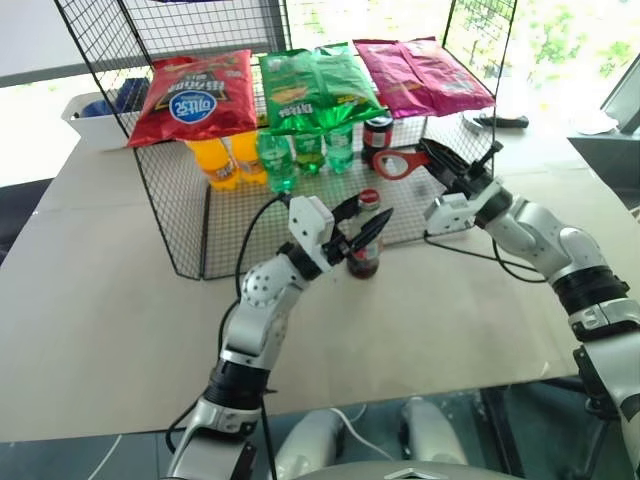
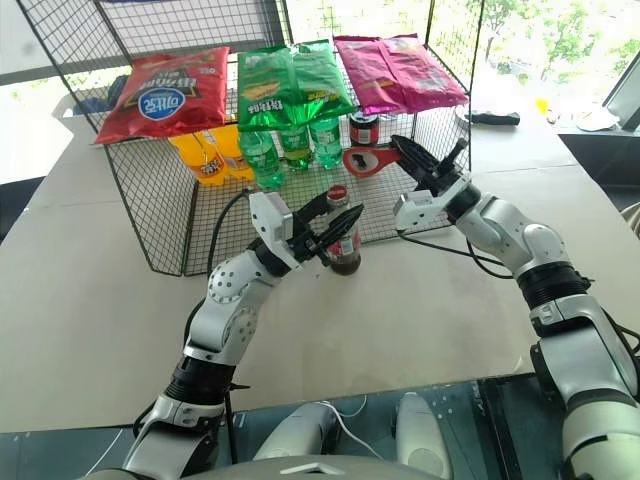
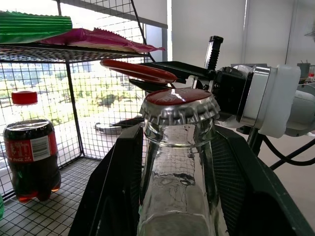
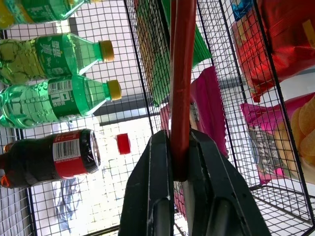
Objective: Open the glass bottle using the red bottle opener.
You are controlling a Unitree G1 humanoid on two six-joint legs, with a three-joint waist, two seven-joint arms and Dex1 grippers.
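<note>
Spreading across the whole picture is the pale table (image 1: pixel 100 300), and at twelve o'clock on it stands the black wire rack (image 1: pixel 190 240), the biggest thing in play. On its top shelf lie three crisp bags: the red bag (image 1: pixel 195 97), the green bag (image 1: pixel 315 88) and the magenta bag (image 1: pixel 425 75). Underneath stand the orange bottles (image 1: pixel 222 160), the green plastic bottles (image 1: pixel 300 152) and the dark cola bottle (image 1: pixel 377 132) with its red cap (all behind the action, crowding the rack's lower shelf). Down at centre, just before the rack's front edge, the left gripper (image 1: pixel 362 232) clamps its fingers on the neck of the glass bottle (image 1: pixel 364 258), which stands upright on the table, crown cap on. At two o'clock from it, the right gripper (image 1: pixel 432 160) is pinched tight on the handle of the red bottle opener (image 1: pixel 398 163), whose ring head hangs above and behind the cap, apart from it.
</note>
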